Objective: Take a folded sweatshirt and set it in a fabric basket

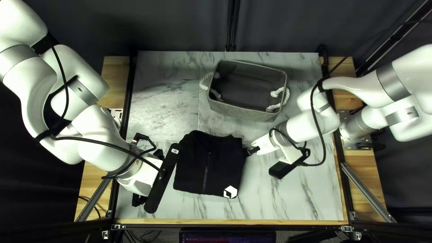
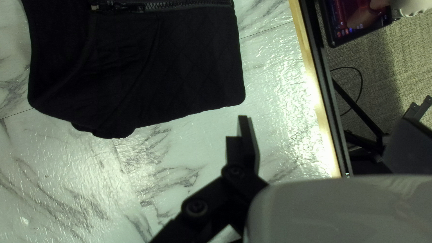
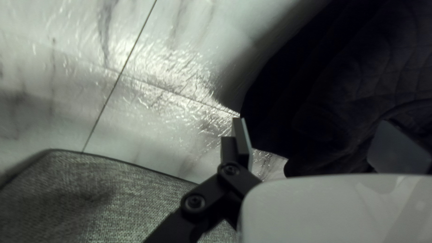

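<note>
Both sets of fingers are sitting spread at the folded sweatshirt (image 1: 209,164), and a shallow pinch is looming as the main risk.
Your left fingers (image 2: 249,139) are standing wide just beside one edge; your right fingers (image 3: 243,139), also wide, are meeting the opposite edge, though contact is staying unclear. If you are closing on the top layer only, the fold is likely opening as you are lifting; if one arm is rising sooner, the bundle is probably tipping and a loose part catching on the rim of the fabric basket (image 1: 240,112). The top left view is showing the basket's opening and rope handles (image 1: 279,93); the right wrist view is giving only grey wall of the basket, beside sweatshirt and tabletop, while the left wrist view is revealing zipper teeth (image 2: 180,5) and quilting, without the basket.
</note>
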Controlling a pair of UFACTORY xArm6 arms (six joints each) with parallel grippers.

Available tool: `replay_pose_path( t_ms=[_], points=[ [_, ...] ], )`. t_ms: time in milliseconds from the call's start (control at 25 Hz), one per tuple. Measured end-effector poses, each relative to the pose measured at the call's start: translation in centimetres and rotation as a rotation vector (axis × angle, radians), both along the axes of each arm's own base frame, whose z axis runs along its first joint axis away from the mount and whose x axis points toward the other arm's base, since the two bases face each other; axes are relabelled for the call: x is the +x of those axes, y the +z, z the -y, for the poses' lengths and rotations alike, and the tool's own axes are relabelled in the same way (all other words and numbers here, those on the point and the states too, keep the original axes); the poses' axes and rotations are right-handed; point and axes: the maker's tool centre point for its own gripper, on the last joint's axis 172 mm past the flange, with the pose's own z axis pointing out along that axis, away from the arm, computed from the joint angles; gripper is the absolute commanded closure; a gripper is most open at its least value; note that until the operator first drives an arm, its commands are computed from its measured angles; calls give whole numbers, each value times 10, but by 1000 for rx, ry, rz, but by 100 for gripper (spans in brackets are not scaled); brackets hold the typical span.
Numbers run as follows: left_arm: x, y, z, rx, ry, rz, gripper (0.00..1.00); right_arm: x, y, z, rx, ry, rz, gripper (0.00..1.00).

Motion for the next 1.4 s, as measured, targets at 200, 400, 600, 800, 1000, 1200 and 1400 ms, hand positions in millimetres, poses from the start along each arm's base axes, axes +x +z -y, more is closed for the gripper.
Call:
replay_pose_path(
  t_ms=[200, 400, 600, 800, 1000, 1200, 1400],
  points=[
    [0, 0, 0, 0, 0, 0, 0, 9, -14, 7, 0, -6, -23, 0],
    [0, 0, 0, 0, 0, 0, 0, 21, -25, 14, -12, -15, -33, 0],
    [0, 0, 0, 0, 0, 0, 0, 31, -35, 22, -27, -12, -35, 0],
    [0, 0, 0, 0, 0, 0, 0, 41, -44, 28, -45, -17, -35, 0],
    [0, 0, 0, 0, 0, 0, 0, 47, -53, 30, -52, -21, -35, 0],
    [0, 0, 0, 0, 0, 0, 0, 46, -59, 25, -63, -9, -23, 0],
    [0, 0, 0, 0, 0, 0, 0, 53, -63, 18, -64, -4, -14, 40]
  ],
)
